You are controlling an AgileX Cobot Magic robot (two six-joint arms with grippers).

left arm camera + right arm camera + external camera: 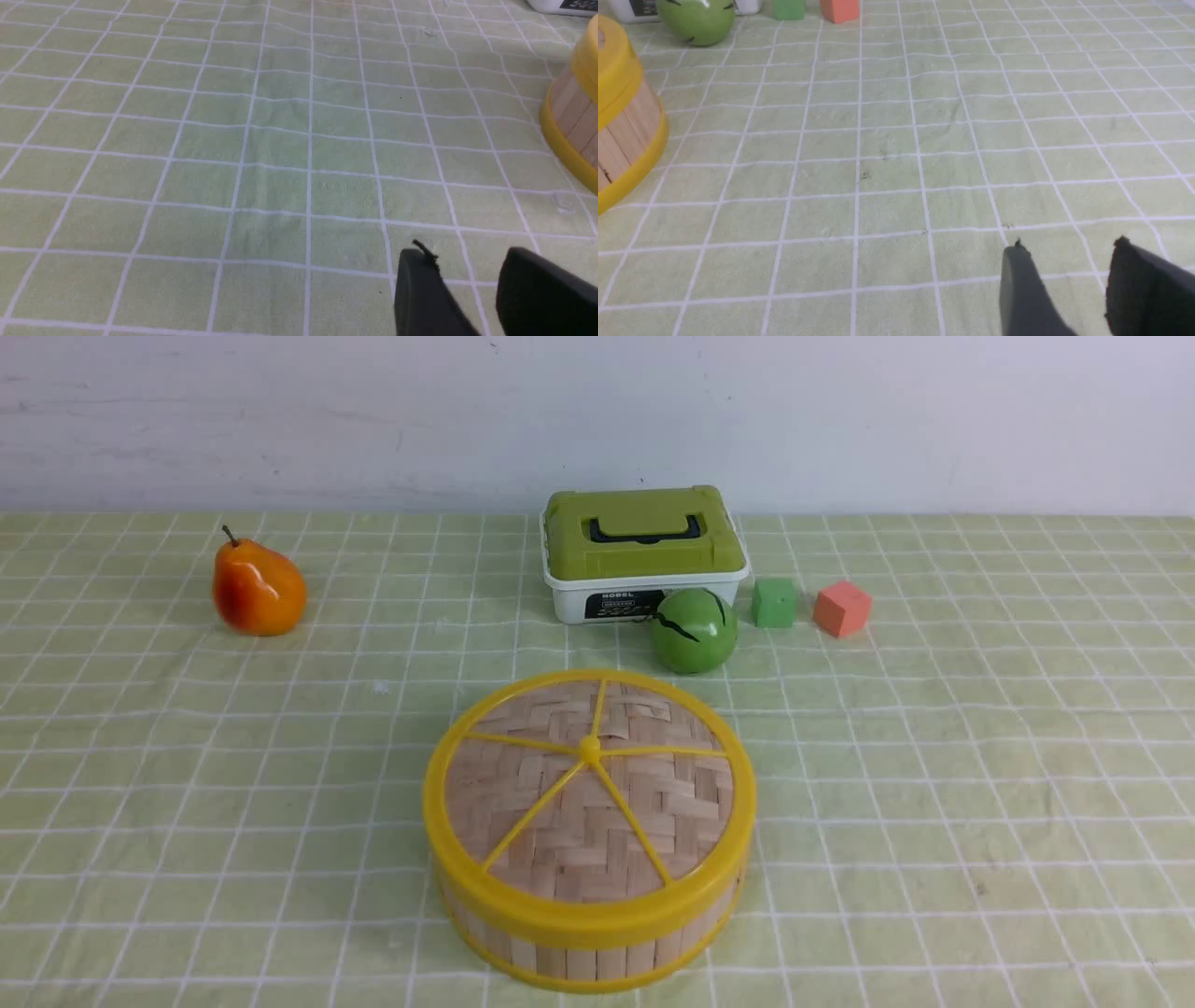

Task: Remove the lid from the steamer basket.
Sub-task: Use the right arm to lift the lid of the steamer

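The lid (588,793), a woven tan bamboo disc with a yellow rim and yellow spokes meeting at a central knob, sits flat on the steamer basket (579,957) near the table's front middle. The basket's slat wall also shows in the left wrist view (572,116) and in the right wrist view (623,126). Neither arm shows in the front view. My left gripper (465,254) is open and empty over bare cloth, to the left of the basket. My right gripper (1069,245) is open and empty over bare cloth, to the right of the basket.
A white box with a green handled lid (644,551) stands behind the basket. A green toy watermelon, a green cube (775,602) and a salmon-pink cube (842,608) lie beside it. An orange pear (258,588) stands at the far left. A green checked cloth (980,784) covers the table.
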